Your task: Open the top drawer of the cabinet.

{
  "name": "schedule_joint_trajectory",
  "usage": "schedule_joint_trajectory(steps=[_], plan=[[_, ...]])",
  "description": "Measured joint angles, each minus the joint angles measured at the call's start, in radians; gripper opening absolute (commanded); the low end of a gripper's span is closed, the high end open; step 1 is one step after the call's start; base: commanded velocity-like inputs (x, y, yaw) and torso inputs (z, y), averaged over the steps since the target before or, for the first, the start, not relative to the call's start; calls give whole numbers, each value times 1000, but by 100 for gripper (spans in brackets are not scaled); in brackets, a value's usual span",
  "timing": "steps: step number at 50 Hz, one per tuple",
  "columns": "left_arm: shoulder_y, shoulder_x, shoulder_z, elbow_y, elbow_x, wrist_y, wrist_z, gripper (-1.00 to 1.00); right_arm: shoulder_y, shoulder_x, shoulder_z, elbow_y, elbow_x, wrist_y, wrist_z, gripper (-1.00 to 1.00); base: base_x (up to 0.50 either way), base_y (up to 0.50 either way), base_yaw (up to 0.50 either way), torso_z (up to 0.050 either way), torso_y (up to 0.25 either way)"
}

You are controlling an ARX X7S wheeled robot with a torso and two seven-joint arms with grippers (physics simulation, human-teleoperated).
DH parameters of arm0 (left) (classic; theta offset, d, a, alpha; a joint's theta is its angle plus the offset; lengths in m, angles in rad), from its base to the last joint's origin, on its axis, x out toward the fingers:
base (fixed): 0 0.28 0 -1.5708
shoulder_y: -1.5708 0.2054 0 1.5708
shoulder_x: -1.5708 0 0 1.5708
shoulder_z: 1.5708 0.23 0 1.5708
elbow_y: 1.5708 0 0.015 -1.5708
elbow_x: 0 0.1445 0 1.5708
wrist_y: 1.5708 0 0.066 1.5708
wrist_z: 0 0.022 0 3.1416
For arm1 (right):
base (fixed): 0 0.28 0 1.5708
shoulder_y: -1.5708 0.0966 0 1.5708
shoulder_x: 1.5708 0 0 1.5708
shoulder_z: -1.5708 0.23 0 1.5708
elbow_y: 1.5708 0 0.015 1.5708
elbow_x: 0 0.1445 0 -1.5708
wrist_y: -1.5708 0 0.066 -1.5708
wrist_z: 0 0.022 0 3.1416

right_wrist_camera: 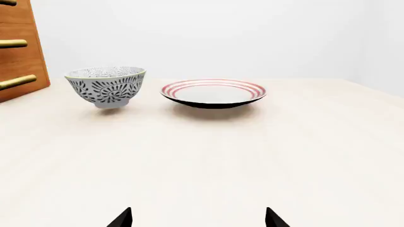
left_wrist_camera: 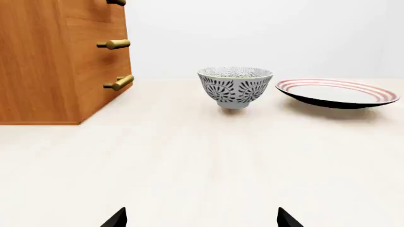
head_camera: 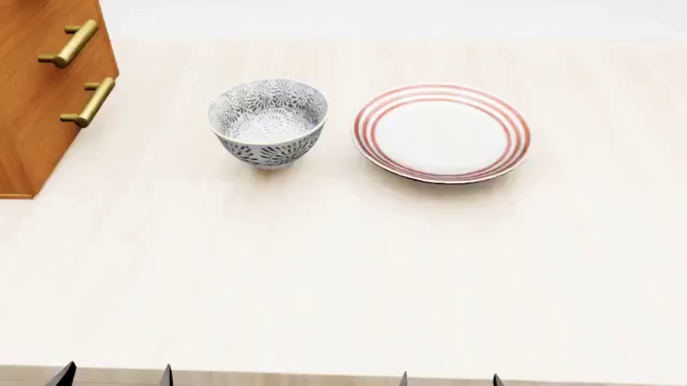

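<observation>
cabinet (head_camera: pixel 43 96) beside bowl (head_camera: pixel 269 122), plate (head_camera: pixel 442 131)

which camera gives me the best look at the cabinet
The left wrist view: it shows the cabinet with its side, front edge and three brass handles, down to its base. The head view catches only a corner with two handles; the right wrist view shows a thin strip at the frame edge.

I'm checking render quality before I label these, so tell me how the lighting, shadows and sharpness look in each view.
Head view: flat, even light, everything sharp, only a faint shadow under the plate. Left wrist view: soft shadows beneath the bowl and plate, no glare, the cabinet cut off at the frame edge. Right wrist view: equally crisp, pale diffuse shadows, no blur or visible distortion.
</observation>
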Motion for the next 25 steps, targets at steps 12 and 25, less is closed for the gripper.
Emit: schedule_joint_trajectory(steps=[12, 25], plan=[[-2, -24, 29, -4, -24, 1, -27, 100, 2, 24, -32, 6, 19, 2, 25, 100, 0, 0, 0, 0, 0], [0, -43, 56, -3, -31, -4, -47, 100, 0, 43, -59, 5, 29, 4, 42, 100, 0, 0, 0, 0, 0]])
